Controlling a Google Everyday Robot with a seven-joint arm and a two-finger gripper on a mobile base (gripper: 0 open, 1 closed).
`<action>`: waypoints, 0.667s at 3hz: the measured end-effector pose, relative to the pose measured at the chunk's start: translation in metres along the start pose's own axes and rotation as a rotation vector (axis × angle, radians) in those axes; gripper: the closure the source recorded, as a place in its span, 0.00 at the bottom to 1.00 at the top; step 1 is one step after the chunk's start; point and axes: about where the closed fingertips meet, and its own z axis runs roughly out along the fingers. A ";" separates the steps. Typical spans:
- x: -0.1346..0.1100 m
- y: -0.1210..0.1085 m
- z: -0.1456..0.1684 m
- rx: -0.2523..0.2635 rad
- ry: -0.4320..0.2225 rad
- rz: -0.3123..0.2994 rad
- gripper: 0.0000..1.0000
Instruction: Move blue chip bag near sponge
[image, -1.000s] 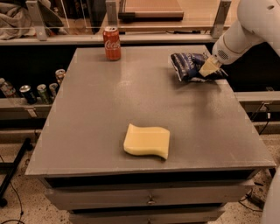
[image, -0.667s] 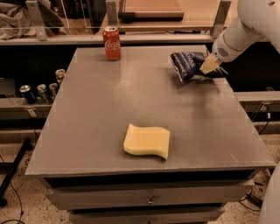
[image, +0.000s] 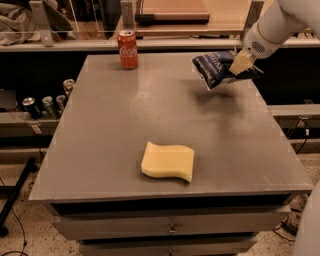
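Note:
The blue chip bag (image: 216, 68) is a crinkled navy foil bag with white lettering, held in the air above the far right part of the grey table (image: 115, 130), with its shadow on the surface beneath. My gripper (image: 241, 64) is shut on the bag's right end, reaching in from the upper right on a white arm. The sponge (image: 168, 161) is pale yellow with wavy edges and lies flat near the table's front edge, well apart from the bag and the gripper.
A red cola can (image: 128, 49) stands upright at the table's far left edge. Several cans (image: 46, 104) sit on a lower shelf to the left. A drawer (image: 170, 226) runs under the table front. A shelf with clutter lies behind the table.
The gripper has lifted the blue chip bag off the table surface; it now hangs above its shadow. The sponge and can have not moved.

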 end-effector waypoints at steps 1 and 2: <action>-0.020 0.006 -0.024 -0.008 -0.035 -0.069 1.00; -0.044 0.030 -0.045 -0.056 -0.084 -0.162 1.00</action>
